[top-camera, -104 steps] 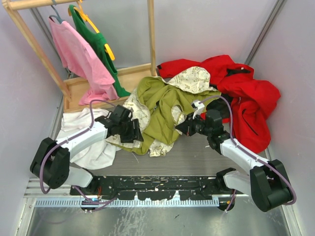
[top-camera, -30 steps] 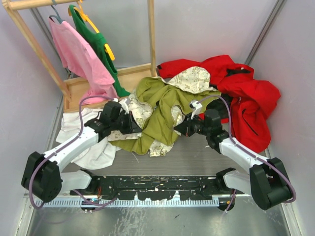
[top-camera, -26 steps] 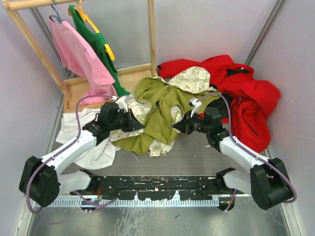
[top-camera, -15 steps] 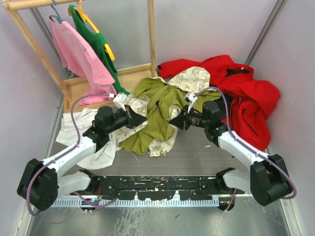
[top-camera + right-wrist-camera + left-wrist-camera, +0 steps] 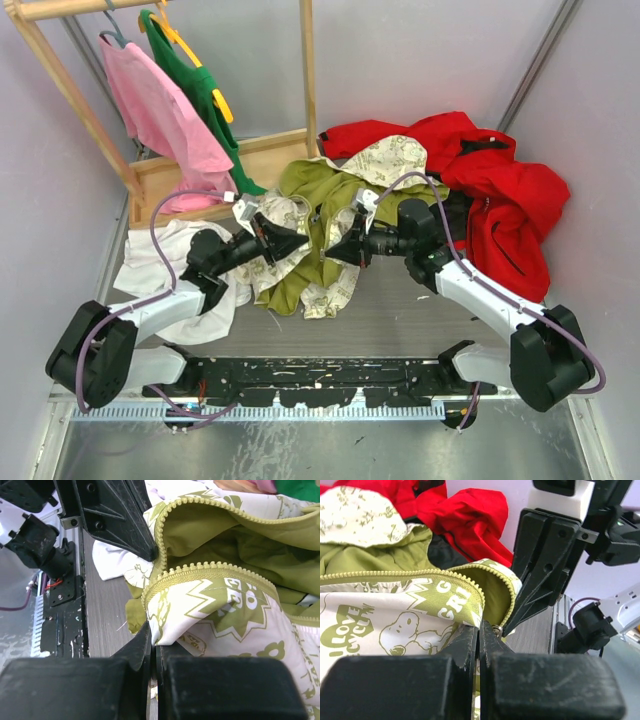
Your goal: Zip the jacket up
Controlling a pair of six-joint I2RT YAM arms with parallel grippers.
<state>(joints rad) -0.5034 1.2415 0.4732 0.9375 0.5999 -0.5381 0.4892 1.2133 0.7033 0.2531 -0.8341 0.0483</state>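
Observation:
The jacket [image 5: 318, 203] lies crumpled mid-table, olive outside, cream printed lining, its hood [image 5: 392, 160] toward the back. My left gripper [image 5: 287, 240] is shut on one zipper edge of the jacket [image 5: 395, 615], pinched at the fingertips of the left gripper [image 5: 480, 630]. My right gripper [image 5: 337, 250] is shut on the other front edge of the jacket [image 5: 220, 610], cloth clamped at the tip of the right gripper [image 5: 152, 641]. The two grippers face each other a few centimetres apart, and both rows of zipper teeth [image 5: 210, 567] are lifted and unjoined.
A bright red jacket [image 5: 505, 200] lies at the right. A white garment [image 5: 170, 275] sits under the left arm. Behind stands a wooden rack [image 5: 165, 180] with a pink shirt [image 5: 160, 110] and a green shirt [image 5: 205, 90] on hangers.
Both grippers have swung inward toward each other and risen, each now holding its jacket edge, so the two zipper edges now meet near the middle.

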